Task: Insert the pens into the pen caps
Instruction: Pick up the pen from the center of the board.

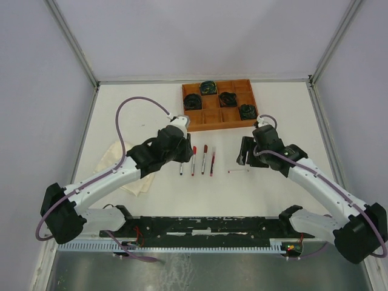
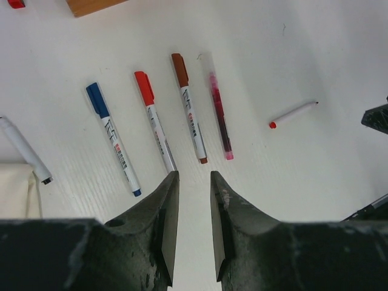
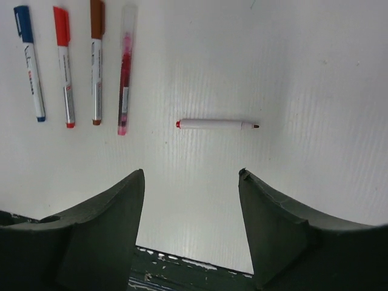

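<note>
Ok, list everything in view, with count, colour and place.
blue-capped pen: one, white barrel, left end of the mid-table row
red-capped pen: one, white, second in row
brown-capped pen: one, white, third
clear-topped pen: one, pink-red, right end of row
uncapped pen: one, white, red end, alone right of the row
sixth pen: one, white, dark tip, beside the cloth
red piece: one, cut off at view's edge
cloth: one, cream, table's left
wooden tray: one, brown, far centre
cable bundles: four, dark, in tray compartments
left gripper: black, slightly open, empty
right gripper: black, wide open, empty
</note>
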Tool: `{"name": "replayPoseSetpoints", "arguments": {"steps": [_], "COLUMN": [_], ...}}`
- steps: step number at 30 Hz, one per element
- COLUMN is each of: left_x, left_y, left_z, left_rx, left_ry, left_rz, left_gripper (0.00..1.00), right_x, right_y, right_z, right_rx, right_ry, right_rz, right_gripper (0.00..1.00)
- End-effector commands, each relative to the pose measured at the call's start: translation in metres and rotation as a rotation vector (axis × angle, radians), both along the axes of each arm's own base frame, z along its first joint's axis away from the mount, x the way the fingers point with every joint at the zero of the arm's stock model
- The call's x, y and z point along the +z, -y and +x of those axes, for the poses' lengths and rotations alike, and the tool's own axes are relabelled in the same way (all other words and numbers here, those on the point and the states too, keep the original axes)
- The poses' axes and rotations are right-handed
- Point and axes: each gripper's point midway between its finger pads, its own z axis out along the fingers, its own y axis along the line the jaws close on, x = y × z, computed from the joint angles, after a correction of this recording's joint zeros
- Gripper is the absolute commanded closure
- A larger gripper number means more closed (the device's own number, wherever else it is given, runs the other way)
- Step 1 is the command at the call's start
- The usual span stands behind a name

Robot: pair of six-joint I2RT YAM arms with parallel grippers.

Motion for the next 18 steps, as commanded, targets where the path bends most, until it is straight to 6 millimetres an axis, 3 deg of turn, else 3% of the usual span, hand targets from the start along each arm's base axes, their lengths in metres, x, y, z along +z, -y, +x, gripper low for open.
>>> {"name": "replayPoseSetpoints", "arguments": {"steps": [1, 9, 14, 18], "left_x": [0.016, 0.027, 0.029, 0.028], "left_y": [-0.006, -0.017, -0.029, -0.036], "left_z": [0.007, 0.015, 0.023, 0.031], "left_rx": [-0.026, -0.003, 0.01, 0.033], "left_ry": [0.063, 0.092, 0.122, 0.112], "left_rz": [-0.02, -0.007, 0.051, 0.039], "left_gripper": [0.67, 0.67, 0.67, 0.68], "right_x": [0.013, -0.008, -0.028, -0.041], "right_y": [0.006, -0.005, 0.013, 0.015], "right_z": [0.034, 0.04, 0.032, 0.028], "right_rx": [-0.303, -0.639, -0.872, -0.92], "right_ry": [0.015, -0.045, -0.105, -0.17], "right_rz": [0.046, 0.113, -0.004, -0.088], "right_gripper": [0.29, 0.3, 0.3, 0.3]}}
